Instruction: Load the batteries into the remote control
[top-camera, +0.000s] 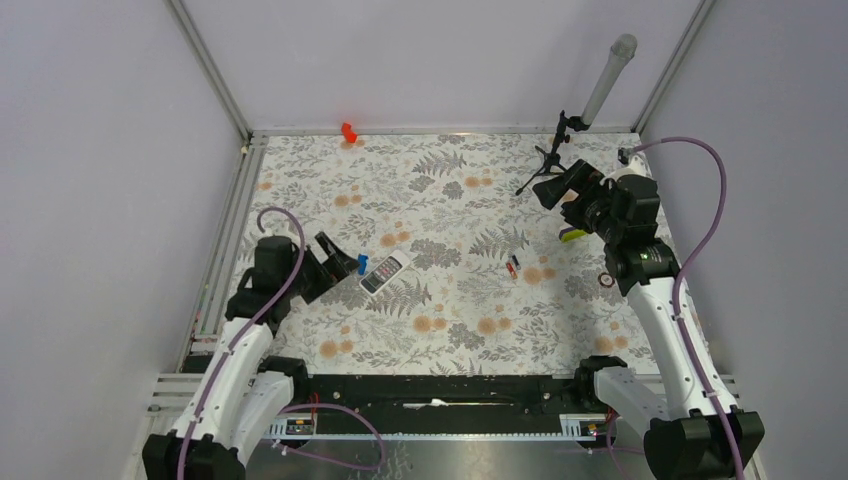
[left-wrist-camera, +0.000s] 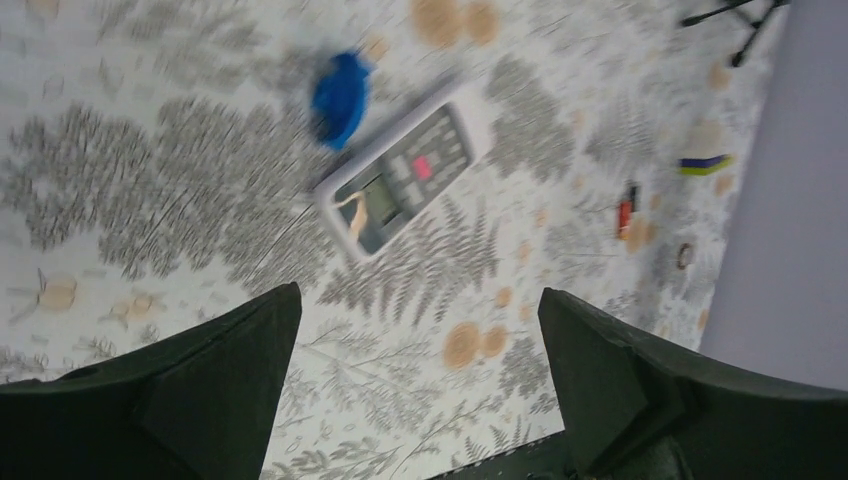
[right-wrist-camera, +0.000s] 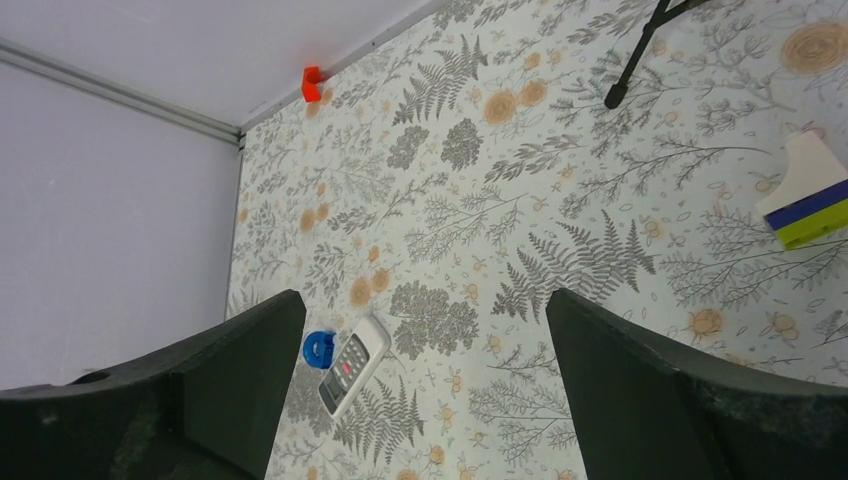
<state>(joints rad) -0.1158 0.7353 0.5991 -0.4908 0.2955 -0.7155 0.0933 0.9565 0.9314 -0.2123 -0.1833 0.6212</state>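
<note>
The white remote control (top-camera: 385, 273) lies button face up on the patterned mat, left of centre; it also shows in the left wrist view (left-wrist-camera: 405, 180) and the right wrist view (right-wrist-camera: 352, 366). The batteries (top-camera: 512, 267), black with red, lie together on the mat to its right; in the left wrist view (left-wrist-camera: 626, 210) they are small and blurred. My left gripper (top-camera: 340, 255) is open and empty, just left of the remote, above the mat (left-wrist-camera: 420, 300). My right gripper (top-camera: 552, 190) is open and empty, raised at the far right (right-wrist-camera: 425, 300).
A small blue piece (top-camera: 362, 263) lies against the remote's left side. A red plastic piece (top-camera: 348, 131) sits at the back wall. A black tripod (top-camera: 545, 165) holding a grey tube stands back right. A yellow-green bar (top-camera: 571, 235) and a small ring (top-camera: 606, 280) lie under the right arm.
</note>
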